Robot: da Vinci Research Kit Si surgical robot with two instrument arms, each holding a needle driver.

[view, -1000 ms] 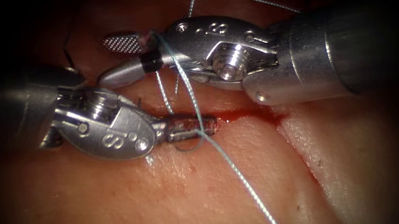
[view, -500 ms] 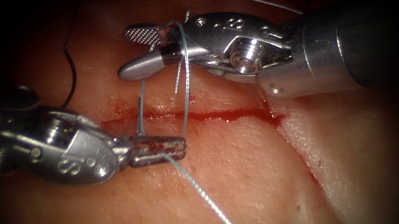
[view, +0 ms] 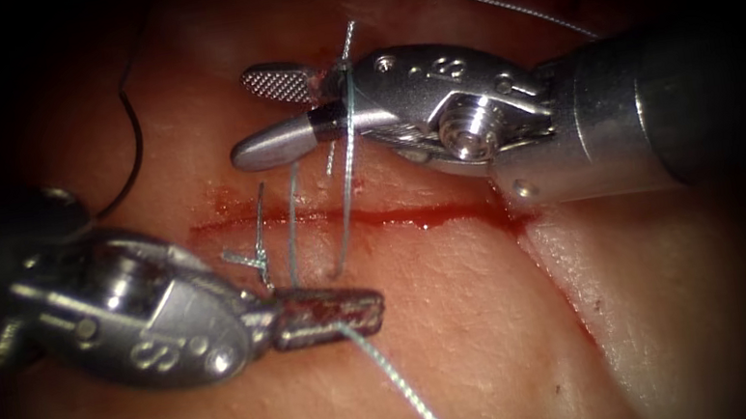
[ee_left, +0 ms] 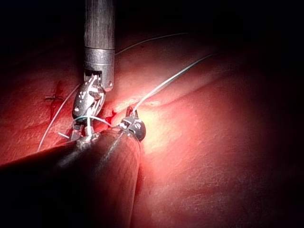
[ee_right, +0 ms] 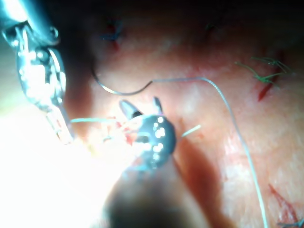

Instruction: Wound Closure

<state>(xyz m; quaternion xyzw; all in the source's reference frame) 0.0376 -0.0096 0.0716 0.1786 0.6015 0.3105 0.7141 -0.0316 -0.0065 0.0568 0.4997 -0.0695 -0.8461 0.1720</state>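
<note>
A: Where is the needle (view: 127, 146)?

B: Far left, lying loose on the tissue (view: 472, 361), above the cut (view: 413, 216). It looks thin, hard and slippery, so I think gripping its curved middle is safest.

A: And the left tool (view: 329, 315)?

B: Just below the cut. Its jaws are squeezed tight on the thread (view: 408, 392), which looks soft, light and bendy.

A: And the right tool (view: 287, 114)?

B: Above the cut. Its jaws are spread apart, with thread looped around both. They pinch nothing.
</note>
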